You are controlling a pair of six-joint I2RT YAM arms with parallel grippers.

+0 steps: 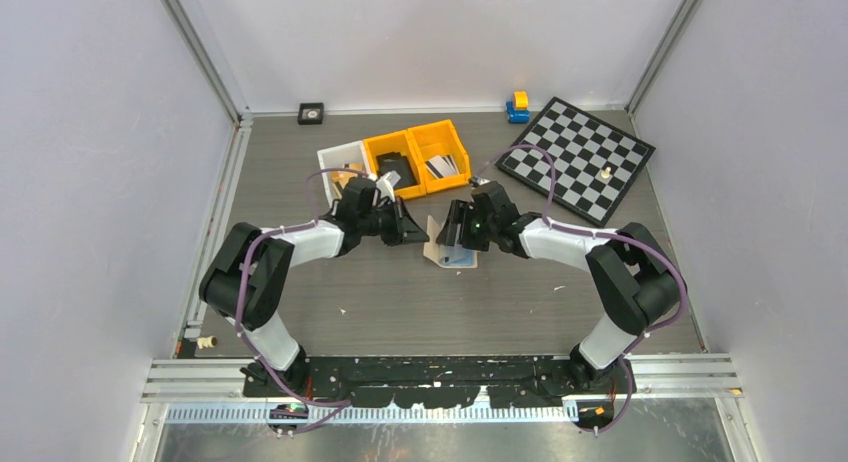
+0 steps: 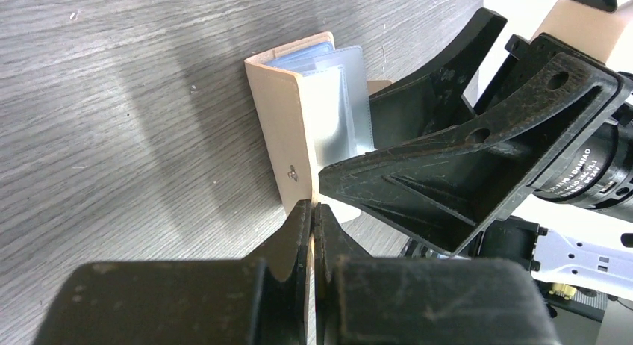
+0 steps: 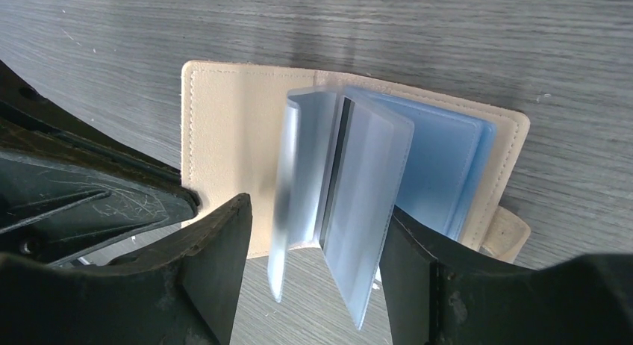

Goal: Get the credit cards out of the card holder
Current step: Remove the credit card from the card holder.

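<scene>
The beige card holder (image 1: 452, 250) lies open on the table between both arms. My left gripper (image 2: 313, 214) is shut on the edge of its raised cover (image 2: 280, 121). Its see-through pockets (image 3: 351, 188) stand up fanned apart, and my right gripper (image 3: 317, 266) is open around them, one finger on each side. A thin dark card edge (image 3: 340, 162) shows inside one pocket. Several things lie in the yellow bins, black ones in the left and a few fanned whitish cards in the right.
Behind the grippers a white bin (image 1: 338, 162) sits beside the two yellow bins (image 1: 415, 147). At the back right lies a chessboard (image 1: 578, 160) with one small piece. A blue and yellow toy (image 1: 517, 107) and a small black square (image 1: 311, 112) lie by the back wall.
</scene>
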